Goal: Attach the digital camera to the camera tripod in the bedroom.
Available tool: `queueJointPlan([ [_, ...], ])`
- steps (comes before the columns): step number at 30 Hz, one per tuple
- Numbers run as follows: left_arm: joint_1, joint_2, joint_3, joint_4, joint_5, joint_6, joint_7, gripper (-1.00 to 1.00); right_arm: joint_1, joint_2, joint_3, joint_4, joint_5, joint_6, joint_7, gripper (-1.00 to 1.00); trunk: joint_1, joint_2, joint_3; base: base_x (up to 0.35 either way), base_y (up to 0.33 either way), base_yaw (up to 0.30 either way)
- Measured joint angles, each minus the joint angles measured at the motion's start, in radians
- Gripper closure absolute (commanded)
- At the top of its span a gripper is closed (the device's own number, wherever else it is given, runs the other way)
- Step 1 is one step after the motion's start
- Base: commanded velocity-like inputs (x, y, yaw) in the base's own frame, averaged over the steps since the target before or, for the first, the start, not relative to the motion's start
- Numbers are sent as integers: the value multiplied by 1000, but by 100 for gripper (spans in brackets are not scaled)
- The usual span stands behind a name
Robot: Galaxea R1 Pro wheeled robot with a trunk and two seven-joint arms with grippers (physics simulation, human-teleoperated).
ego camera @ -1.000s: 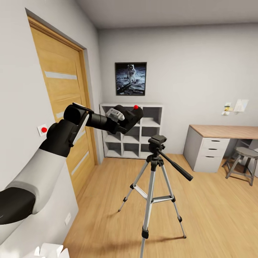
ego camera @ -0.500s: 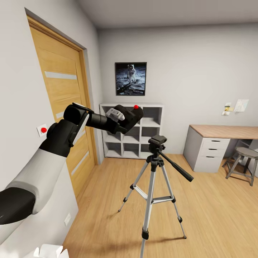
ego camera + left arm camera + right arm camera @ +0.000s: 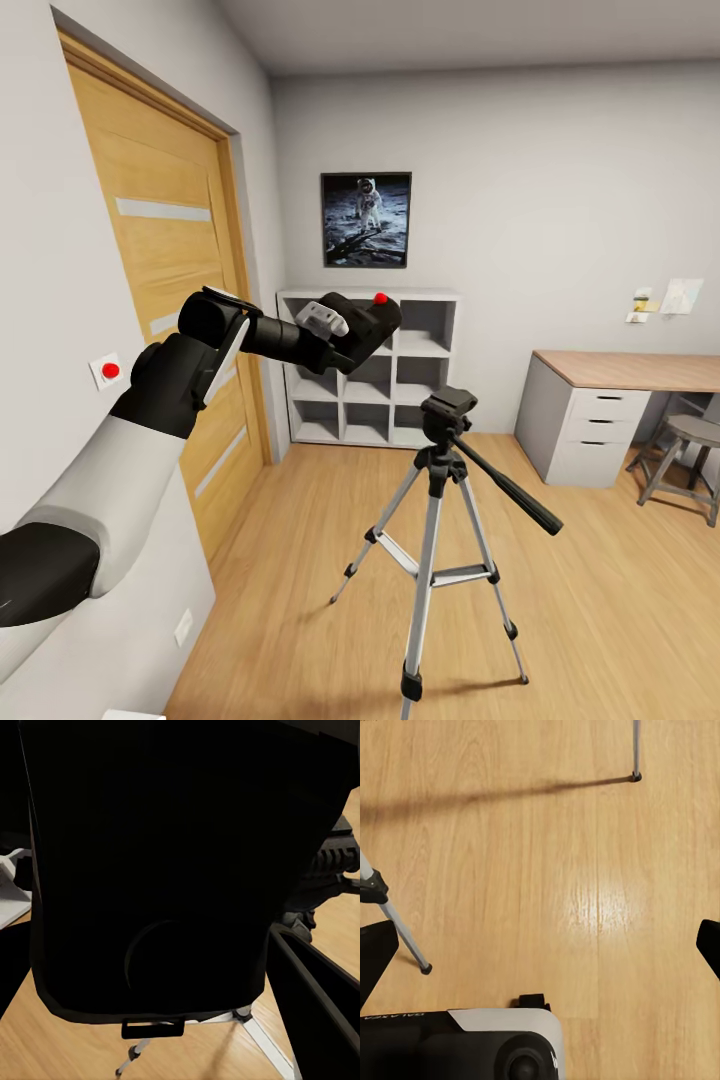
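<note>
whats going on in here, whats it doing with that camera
The robot's left hand holds a small black camera up in the air, in front of the white cube shelves. The tripod stands on the wood floor, lower and to the right of the camera, its top bare. The camera is not yet on it. The right hand hangs open over the floor.

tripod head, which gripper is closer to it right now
Left. The left gripper holds the digital camera up beside the tripod head; the right gripper points at the floor among the legs.
</note>
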Motion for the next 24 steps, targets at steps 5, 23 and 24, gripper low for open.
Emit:
queueJointPlan([
  [5,0,0,0,0,0,0,0,100,0,0,-1,0,0,0,-2,-100,0,0,0,4,0,-65],
  [23,0,0,0,0,0,0,-1,100,0,1,-2,0,0,0,-2,-100,0,0,0,32,18,-203],
  [24,0,0,0,0,0,0,-1,100,0,1,-2,0,0,0,-1,-100,0,0,0,156,28,-10],
])
